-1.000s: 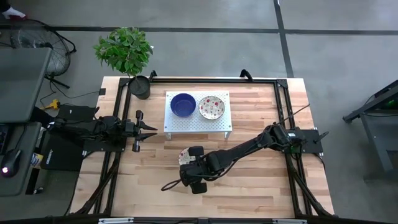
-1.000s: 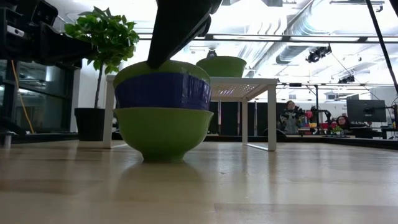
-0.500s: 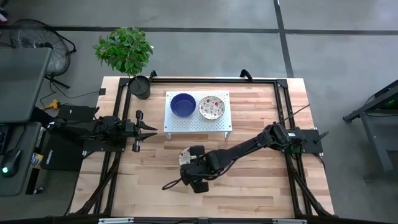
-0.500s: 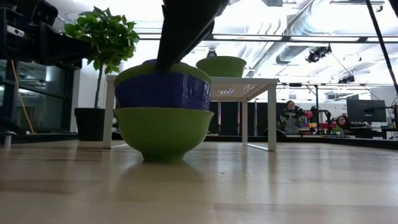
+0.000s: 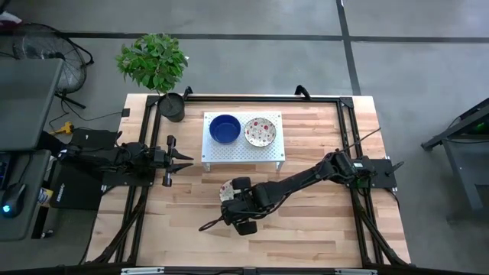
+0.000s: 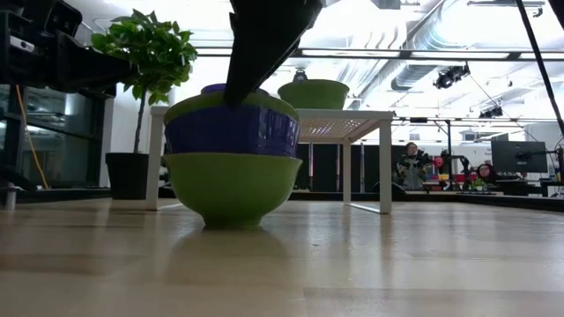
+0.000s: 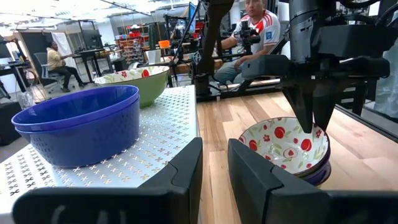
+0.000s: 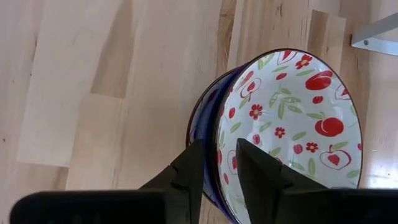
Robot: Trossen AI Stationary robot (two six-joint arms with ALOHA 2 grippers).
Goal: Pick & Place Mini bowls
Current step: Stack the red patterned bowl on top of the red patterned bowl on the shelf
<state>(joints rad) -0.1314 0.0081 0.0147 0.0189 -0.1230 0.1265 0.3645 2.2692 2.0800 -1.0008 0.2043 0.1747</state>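
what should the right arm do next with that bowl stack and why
Probably close and lift straight up. The right tool straddles the rim of the floral bowl, which sits nested on a blue bowl in the stack on the table. The white rack has three bowls already.

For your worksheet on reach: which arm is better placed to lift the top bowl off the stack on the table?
Right. Its gripper already straddles the floral bowl's rim, while the left gripper waits away beside the rack.
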